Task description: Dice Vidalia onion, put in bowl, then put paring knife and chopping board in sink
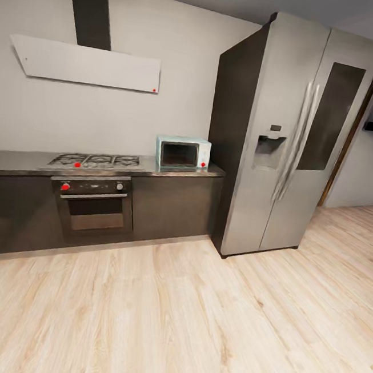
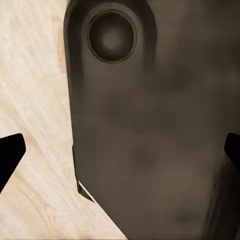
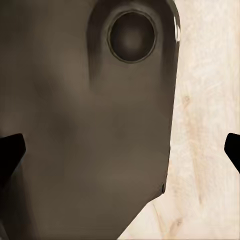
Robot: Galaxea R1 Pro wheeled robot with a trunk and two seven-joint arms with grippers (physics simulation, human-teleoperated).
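Even, bright, diffuse light filled the kitchen; the fridge [image 1: 294, 140] leaned at the frame's right, wide-angle distorted. Soft render throughout. Both wrist views were blurred, dim brown up close.

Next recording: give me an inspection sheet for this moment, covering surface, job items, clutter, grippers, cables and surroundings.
Surface: steel-grey worktop over dark cabinets, bearing a gas hob and a pale blue microwave.
Job's things: nothing seen; this is the hob side of the kitchen.
Clutter: nothing seen on the wooden floor.
Grippers: left gripper and right gripper each open, dark fingertips at the frame edges, nothing between them; each wrist view looks down on a dark part of the robot's body and floor.
Cables: nothing seen.
Surroundings: built-in oven under the hob, white extractor hood on the wall, tall silver fridge at the right, a doorway beyond it.
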